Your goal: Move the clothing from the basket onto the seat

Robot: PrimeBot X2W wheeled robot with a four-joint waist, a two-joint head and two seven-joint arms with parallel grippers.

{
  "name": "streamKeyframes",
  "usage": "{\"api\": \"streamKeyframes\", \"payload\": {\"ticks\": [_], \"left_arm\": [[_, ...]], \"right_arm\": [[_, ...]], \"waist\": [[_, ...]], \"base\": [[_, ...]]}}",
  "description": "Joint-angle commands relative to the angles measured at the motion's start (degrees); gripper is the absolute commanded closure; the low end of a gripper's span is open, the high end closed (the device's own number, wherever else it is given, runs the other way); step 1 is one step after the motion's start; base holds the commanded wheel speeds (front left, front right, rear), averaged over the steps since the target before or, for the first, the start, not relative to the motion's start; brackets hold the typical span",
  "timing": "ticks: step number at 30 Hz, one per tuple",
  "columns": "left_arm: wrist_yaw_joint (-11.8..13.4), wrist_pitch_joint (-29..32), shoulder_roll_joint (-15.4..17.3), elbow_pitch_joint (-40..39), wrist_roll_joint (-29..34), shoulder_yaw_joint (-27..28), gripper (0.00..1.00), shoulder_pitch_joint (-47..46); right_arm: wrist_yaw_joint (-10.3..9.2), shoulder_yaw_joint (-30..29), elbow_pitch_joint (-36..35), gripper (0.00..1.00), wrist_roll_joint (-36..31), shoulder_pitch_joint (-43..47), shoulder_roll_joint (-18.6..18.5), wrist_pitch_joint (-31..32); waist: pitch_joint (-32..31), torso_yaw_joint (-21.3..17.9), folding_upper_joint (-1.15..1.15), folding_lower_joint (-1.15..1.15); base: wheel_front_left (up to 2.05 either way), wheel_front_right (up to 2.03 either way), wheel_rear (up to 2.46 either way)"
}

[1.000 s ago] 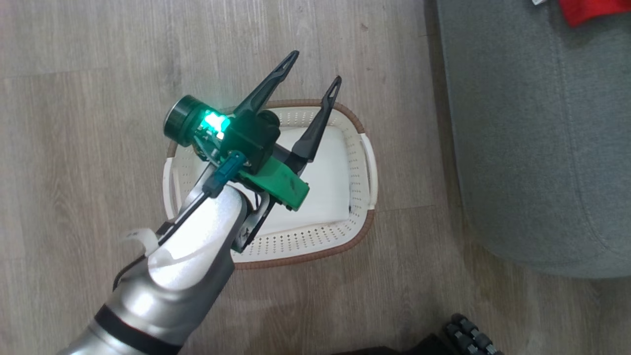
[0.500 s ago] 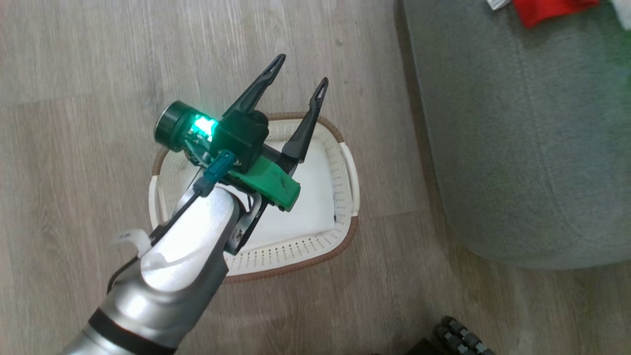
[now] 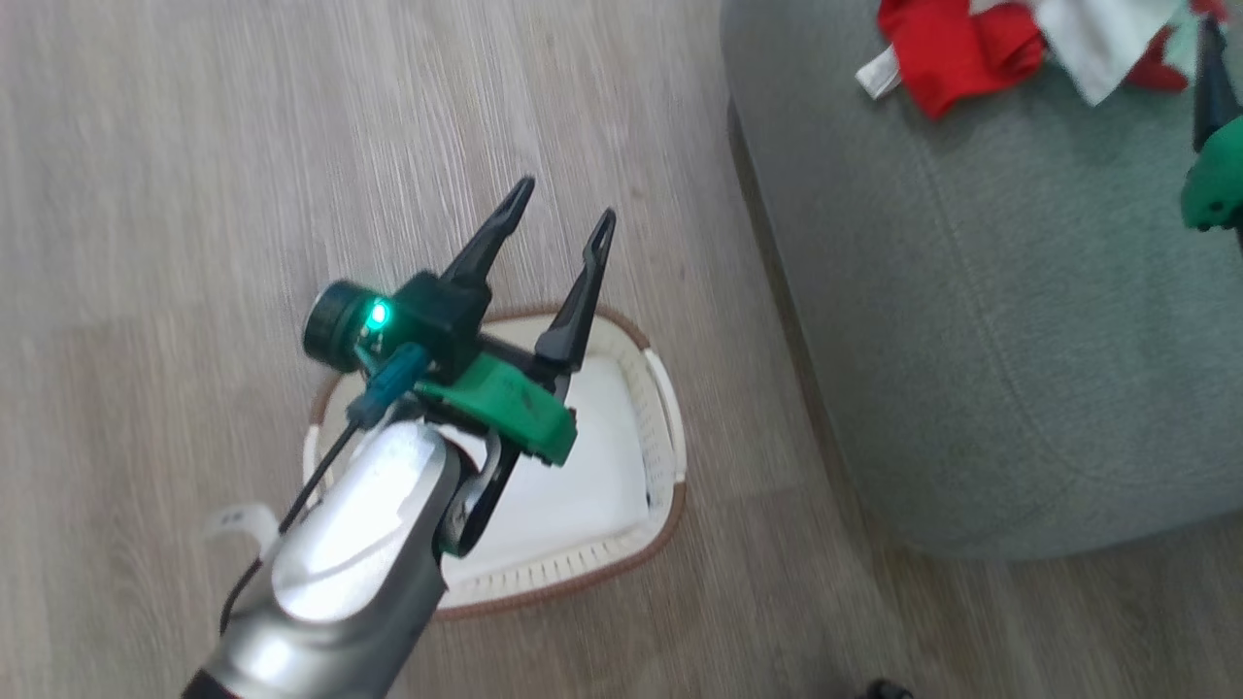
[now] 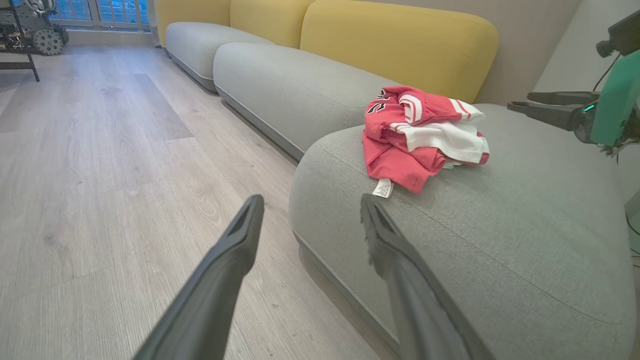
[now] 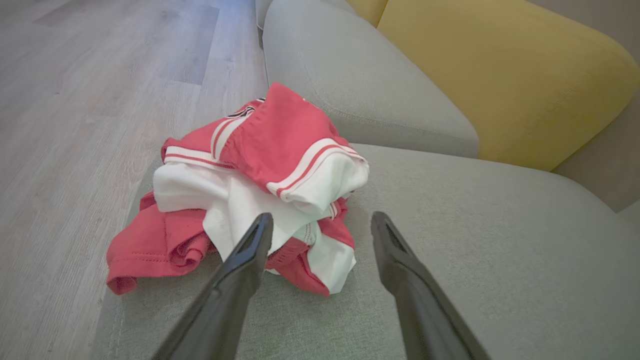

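Right wrist view showed the clothing [image 5: 260, 185] heaped on the seat [image 5: 475, 240], at 11 o'clock from the right gripper [image 5: 320, 222], whose 2 fingers stood apart and empty. The left gripper [image 3: 563, 199], likewise spread, hung over the basket [image 3: 668, 447]. The fabric looked thin, limp, probably light; a bunched fold seemed the best hold.

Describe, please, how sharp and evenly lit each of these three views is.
Head view: smeared by motion blur, with the floor and basket soft and glare on the silver forearm. Left wrist view: clothing crisp, the left hand softer toward the bottom edge. Right wrist view: even, soft light, only a faint shadow beneath the clothing.
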Motion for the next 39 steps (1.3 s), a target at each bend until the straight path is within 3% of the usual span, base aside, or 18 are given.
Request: {"api": "streamKeyframes", "payload": {"ticks": [1, 11, 19, 29, 33, 39], "left_arm": [[0.65, -0.84, 0.11, -1.92, -0.35, 2.31, 0.0, 0.21], [3.67, -1.53, 0.18, 0.02, -2.97, 6.14, 0.0, 7.07], [5.84, -1.61, 2.03, 0.31, -4.65, 8.92, 0.0, 13.35], [8.58, -1.67, 4.66, -4.41, -5.04, 14.18, 0.0, 22.94], [9.28, -1.68, 5.21, -6.11, -4.95, 16.4, 0.0, 26.46], [9.71, -1.68, 5.36, -7.28, -4.66, 18.3, 0.0, 29.88]], "right_arm": [[-0.02, 1.23, -2.2, 0.0, 0.76, 0.86, -1.44, -0.59], [-0.02, 7.96, -7.43, 0.0, 6.17, 6.17, -0.44, -0.59], [-0.02, 2.01, -21.19, 0.0, 7.57, 18.66, 1.56, -0.6], [-0.02, -2.53, -37.23, 0.0, 2.09, 36.41, 11.76, -0.6], [-0.02, -1.79, -40.81, 0.0, 0.4, 40.36, 15.52, -0.58], [-0.02, -1.52, -44.29, 0.0, -1.75, 44.78, 18.23, -0.28]], "waist": [[-3.28, 0.33, 0.0, 0.0], [-13.22, 3.88, 0.0, 0.0], [-18.78, 8.6, 0.0, 0.0], [-22.82, 12.09, 0.0, 0.0], [-23.69, 12.68, 0.0, 0.0], [-24.33, 13.62, 0.0, 0.0]], "base": [[0.0, 0.0, 0.0], [0.0, 0.0, 0.0], [0.0, 0.0, 0.0], [0.0, 0.0, 0.0], [0.0, 0.0, 0.0], [0.0, 0.0, 0.0]]}}
